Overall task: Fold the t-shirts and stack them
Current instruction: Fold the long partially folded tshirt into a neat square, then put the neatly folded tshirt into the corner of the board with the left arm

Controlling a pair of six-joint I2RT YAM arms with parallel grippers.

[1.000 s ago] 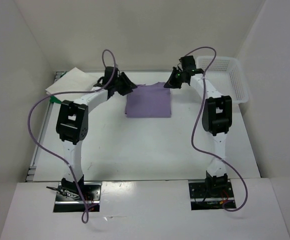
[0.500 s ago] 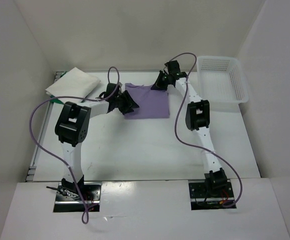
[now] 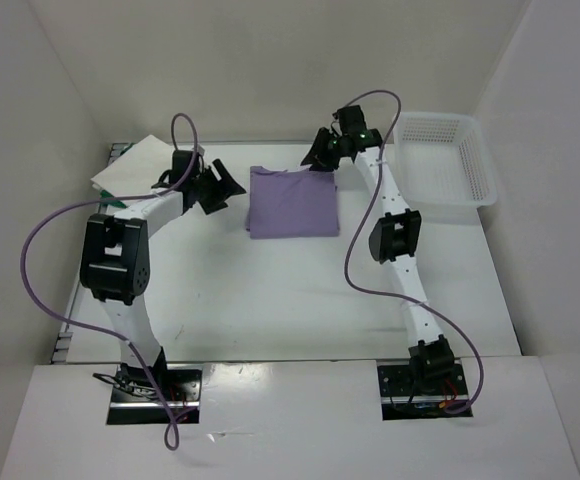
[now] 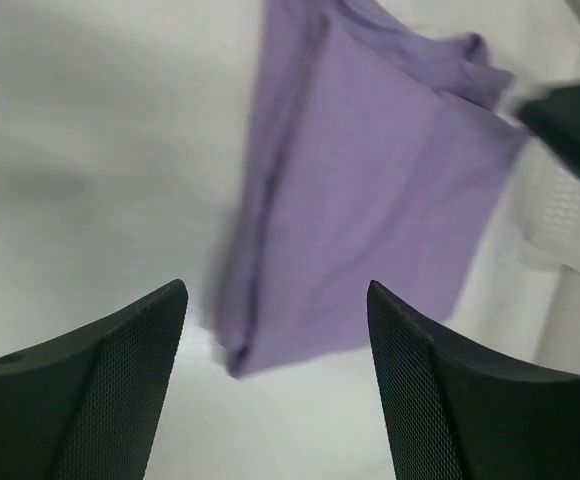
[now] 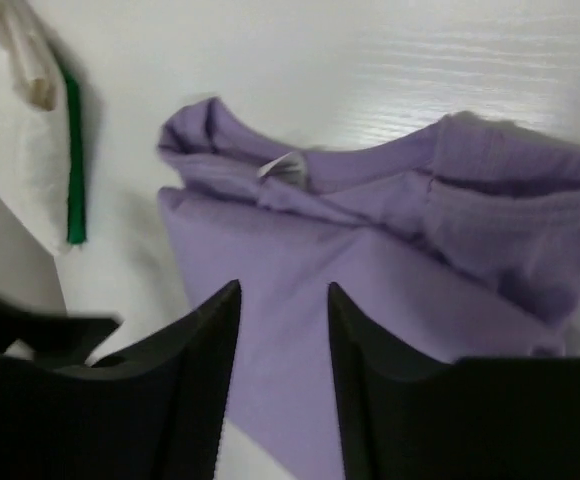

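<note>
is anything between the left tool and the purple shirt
no, nothing visible: only bare table lies between the open left tool and the left edge of the folded purple shirt

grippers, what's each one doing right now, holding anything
Left gripper: open, holding nothing.
Right gripper: open, holding nothing, above the folded purple t-shirt.

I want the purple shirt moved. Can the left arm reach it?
Probably yes. The left gripper is open right beside the purple shirt, and nothing lies between them.
</note>
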